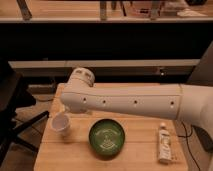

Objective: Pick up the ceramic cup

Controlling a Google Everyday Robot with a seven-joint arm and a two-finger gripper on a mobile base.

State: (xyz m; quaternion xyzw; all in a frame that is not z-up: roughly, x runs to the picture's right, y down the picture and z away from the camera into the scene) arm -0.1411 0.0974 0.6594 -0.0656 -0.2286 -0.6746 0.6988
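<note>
The ceramic cup (60,124) is small, plain and white, and stands upright at the left of the wooden table (140,157). The wide dark green bowl (107,137) with a pale pattern sits just right of it. My thick white arm (125,102) reaches across the view from the right. Its rounded left end (77,90) hangs behind and to the right of the cup and covers the table behind it. My gripper does not show; it is hidden behind or beyond this arm link.
A white bottle (164,143) lies at the table's right side. A dark chair or stand (12,117) is to the left of the table. A dark counter front and shelf (105,40) run behind it.
</note>
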